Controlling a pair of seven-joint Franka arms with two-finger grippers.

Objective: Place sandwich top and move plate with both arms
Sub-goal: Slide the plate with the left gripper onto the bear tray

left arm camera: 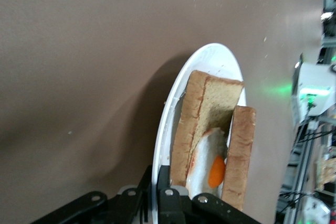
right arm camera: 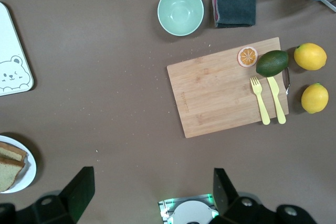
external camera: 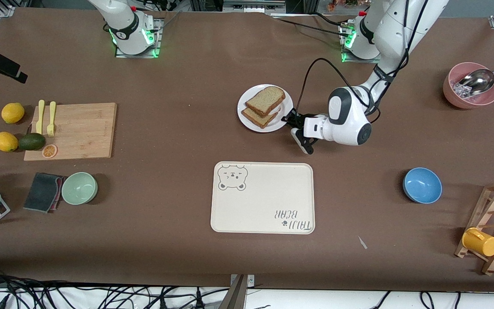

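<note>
The white plate (external camera: 243, 112) sits mid-table, toward the robots' side of the cream tray. The sandwich top (external camera: 265, 99) lies on it, partly over a lower bread slice (external camera: 256, 118). In the left wrist view the plate (left arm camera: 210, 59) shows edge-on, with a fried egg (left arm camera: 215, 169) between the lower slice (left arm camera: 210, 103) and the sandwich top (left arm camera: 239, 150). My left gripper (external camera: 289, 120) is shut on the plate's rim at the left arm's end, one finger under it and one over it (left arm camera: 156, 174). My right gripper (right arm camera: 151, 190) is open and empty, high above the table near its own base.
The cream bear-print tray (external camera: 263, 198) lies nearer the front camera than the plate. A blue bowl (external camera: 422, 185) and a pink bowl with a scoop (external camera: 470, 91) stand toward the left arm's end. A cutting board (external camera: 72, 130), a green bowl (external camera: 79, 188) and lemons stand toward the right arm's end.
</note>
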